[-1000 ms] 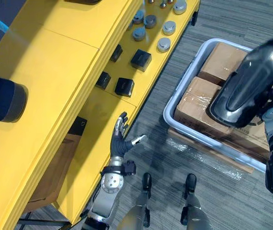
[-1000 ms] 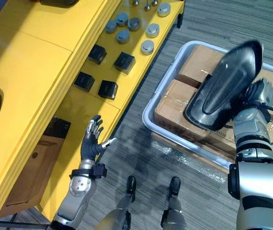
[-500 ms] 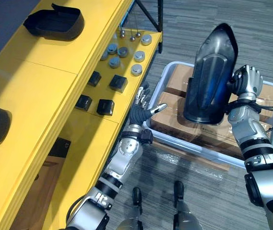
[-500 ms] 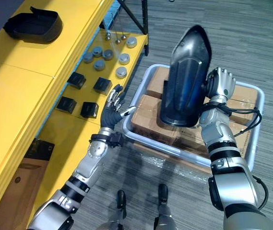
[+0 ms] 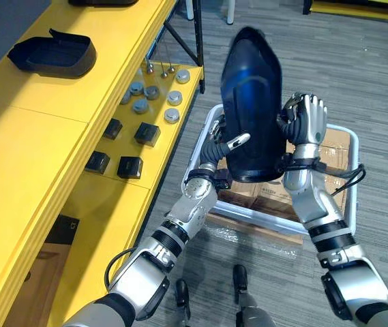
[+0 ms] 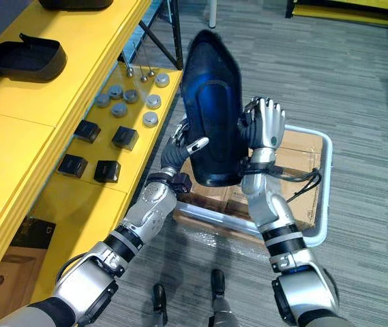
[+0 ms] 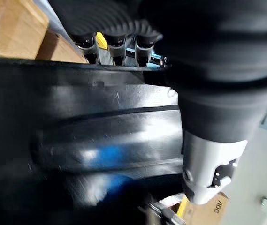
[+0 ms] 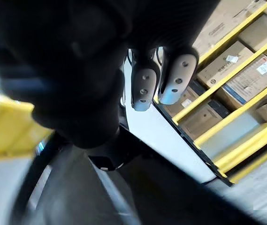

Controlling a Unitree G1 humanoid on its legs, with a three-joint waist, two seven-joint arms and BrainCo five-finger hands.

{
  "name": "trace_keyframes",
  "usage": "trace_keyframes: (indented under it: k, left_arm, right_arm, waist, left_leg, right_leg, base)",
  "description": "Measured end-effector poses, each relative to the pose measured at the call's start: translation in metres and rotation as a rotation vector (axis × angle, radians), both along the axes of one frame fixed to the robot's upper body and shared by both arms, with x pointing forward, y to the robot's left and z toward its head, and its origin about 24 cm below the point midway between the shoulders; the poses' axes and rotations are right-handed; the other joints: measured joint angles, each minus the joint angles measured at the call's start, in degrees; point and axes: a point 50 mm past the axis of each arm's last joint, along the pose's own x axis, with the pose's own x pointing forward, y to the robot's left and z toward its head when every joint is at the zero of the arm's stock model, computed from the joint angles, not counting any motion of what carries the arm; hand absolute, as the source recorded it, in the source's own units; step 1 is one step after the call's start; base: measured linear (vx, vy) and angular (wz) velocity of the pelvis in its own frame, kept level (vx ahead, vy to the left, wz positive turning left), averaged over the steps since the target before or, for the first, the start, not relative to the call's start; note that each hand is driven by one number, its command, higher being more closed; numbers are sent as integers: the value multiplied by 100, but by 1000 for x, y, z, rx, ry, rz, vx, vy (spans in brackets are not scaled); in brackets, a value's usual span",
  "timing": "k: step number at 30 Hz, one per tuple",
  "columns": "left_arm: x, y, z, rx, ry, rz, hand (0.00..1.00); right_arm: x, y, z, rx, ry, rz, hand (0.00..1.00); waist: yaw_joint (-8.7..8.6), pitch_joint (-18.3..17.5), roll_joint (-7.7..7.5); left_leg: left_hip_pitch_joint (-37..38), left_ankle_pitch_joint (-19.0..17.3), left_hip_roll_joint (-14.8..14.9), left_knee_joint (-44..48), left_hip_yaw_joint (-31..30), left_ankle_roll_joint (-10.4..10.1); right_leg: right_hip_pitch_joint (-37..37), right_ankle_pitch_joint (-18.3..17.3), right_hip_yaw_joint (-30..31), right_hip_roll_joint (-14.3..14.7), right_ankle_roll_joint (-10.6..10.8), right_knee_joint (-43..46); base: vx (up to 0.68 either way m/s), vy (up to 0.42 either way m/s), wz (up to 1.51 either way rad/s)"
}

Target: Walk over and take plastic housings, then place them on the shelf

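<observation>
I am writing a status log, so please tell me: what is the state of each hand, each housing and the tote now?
Held housing: upright, up over the tote.
Right hand: fingers curled on the held housing's edge.
Left hand: at its other side, fingers open.
Tote: filled with cardboard boxes.
Shelf housing: lying on the yellow shelf, hollow side up.

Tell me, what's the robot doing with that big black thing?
It's holding a black plastic housing upright between both hands, above a grey bin of cardboard boxes. The right robot hand grips one edge and the left robot hand is open at the other side. Beside it is the yellow shelf, where another housing sits already.
</observation>
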Motion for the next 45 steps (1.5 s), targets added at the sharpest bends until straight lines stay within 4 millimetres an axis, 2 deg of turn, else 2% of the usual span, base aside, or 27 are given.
trace_keyframes:
  k: [2,3,5,7,9,13,15,17,20,21,23,24,26,28,31,36,39,40,42,43,44,45]
  left_arm:
    - [-1,-7,-6,2,41,0,0]
    - [-1,-9,-8,6,50,1,100]
    - [0,-11,-18,21,106,26,100]
    - [-1,-13,-22,19,132,36,100]
    - [-1,-14,-23,14,152,54,100]
    - [-1,-13,-24,-12,172,67,100]
    - [-1,-9,-28,-51,193,72,100]
    - [-10,-2,-37,-158,224,62,100]
    - [-23,10,-37,-282,197,74,100]
    - [-26,14,-36,-310,186,83,100]
    - [-35,21,-32,-365,149,106,100]
    - [-41,32,-29,-375,103,146,100]
    - [-51,46,-28,-331,29,211,100]
    - [-62,57,-29,-270,-39,272,100]
    - [-82,78,-31,-182,-132,379,100]
    - [-116,97,-48,-2,-194,483,100]
    - [-133,108,-52,89,-223,548,100]
    - [-138,112,-53,129,-238,576,100]
    - [-144,119,-56,181,-240,627,100]
    - [-150,133,-56,210,-245,694,100]
    - [-153,140,-55,231,-252,728,100]
    - [-159,151,-54,254,-257,786,100]
  right_arm:
    - [-14,10,0,49,-55,49,100]
    - [-17,14,-1,56,-69,70,100]
    - [-30,30,-6,78,-98,148,100]
    - [-37,37,-8,91,-111,184,100]
    - [-44,39,-16,120,-107,200,100]
    - [-53,41,-24,162,-94,222,100]
    - [-58,41,-31,199,-76,242,100]
    - [-64,44,-39,217,-61,285,100]
    - [-80,49,-47,244,-75,358,100]
    - [-84,50,-47,254,-80,375,0]
    - [-93,49,-52,298,-87,399,0]
    - [-96,47,-57,314,-78,407,0]
    - [-100,45,-67,320,-46,403,0]
    - [-105,42,-78,336,-6,395,0]
    - [-114,45,-93,396,58,404,0]
    - [-122,45,-115,505,188,428,0]
    - [-126,46,-121,512,220,452,0]
    - [-127,48,-124,514,238,462,0]
    - [-129,47,-128,513,267,466,0]
    - [-129,46,-130,546,279,470,0]
    - [-129,45,-130,559,280,469,0]
    - [-127,44,-131,578,279,462,0]
  waist:
    - [-11,-20,-36]
    - [-10,-21,-39]
    - [-27,-91,-89]
    - [-30,-118,-136]
    - [-34,-183,-237]
    - [-18,-288,-344]
    - [4,-423,-401]
    - [9,-605,-445]
    - [40,-756,-446]
    - [39,-758,-446]
    - [26,-783,-413]
    - [34,-849,-341]
    - [135,-927,-212]
    - [259,-978,-131]
    - [392,-1032,-144]
    - [525,-1205,-211]
    - [533,-1357,-249]
    - [540,-1351,-308]
    - [540,-1334,-335]
    - [541,-1334,-432]
    - [558,-1340,-515]
    - [568,-1355,-599]
  left_leg:
    - [66,-4,1,0,-13,-5]
    - [92,-8,1,0,-15,-9]
    - [156,-27,2,-1,-19,-32]
    - [195,-31,8,-2,-38,-37]
    - [286,-37,16,-2,-91,-44]
    - [433,-60,25,-18,-148,-62]
    - [496,-79,39,-19,-155,-67]
    - [623,-123,67,-21,-161,-88]
    - [647,-181,88,21,-304,-117]
    - [647,-198,91,45,-348,-110]
    - [470,-346,385,383,560,113]
    - [281,-394,638,760,1259,218]
    - [205,-379,893,1018,2029,318]
    - [210,-339,939,1078,2455,376]
    - [206,-313,717,1051,2525,400]
    - [596,-199,248,504,2546,421]
    - [813,-153,29,169,2432,401]
    - [932,-236,-99,92,2303,358]
    - [1093,-296,-186,65,2029,356]
    - [1210,-346,-258,88,1791,392]
    - [1254,-371,-290,103,1676,413]
    - [1286,-352,-310,110,1480,469]
  right_leg:
    - [91,0,-9,1,-1,-24]
    - [120,-1,-14,1,-1,-31]
    - [227,-1,-34,4,-1,-108]
    - [280,-3,-57,10,-3,-117]
    - [401,-22,-122,14,-16,-120]
    - [584,-71,-161,20,-8,-124]
    - [651,-94,-168,33,-11,-125]
    - [783,-142,-181,55,-20,-127]
    - [935,-224,-407,81,-44,-123]
    - [992,-242,-489,80,-51,-121]
    - [1194,-326,-996,23,-93,-113]
    - [1290,-411,-1396,-40,-55,-82]
    - [1329,-559,-1700,-115,27,78]
    - [1367,-703,-1900,-272,161,258]
    - [1384,-789,-2017,-540,302,348]
    - [1606,-837,-2090,-857,496,312]
    - [1584,-1180,-2229,-1123,649,849]
    - [1576,-1445,-2343,-1364,692,1375]
    - [1362,-1597,-2317,-1751,613,2591]
    - [1076,-1479,-2063,-2058,434,3703]
    - [937,-1371,-1828,-2121,275,4056]
    - [715,-1140,-1443,-2131,-7,4536]
  base:
    - [17,67,3]
    - [20,69,2]
    - [18,67,2]
    - [20,61,5]
    - [26,78,12]
    - [10,63,9]
    - [14,43,3]
    - [28,38,1]
    - [10,23,25]
    - [7,20,71]
    - [-10,-3,124]
    - [15,-12,138]
    - [77,35,105]
    - [100,107,76]
    - [107,148,38]
    - [134,110,14]
    - [122,83,31]
    - [89,64,56]
    - [78,82,81]
    - [68,84,85]
    - [87,62,87]
    - [111,-77,97]
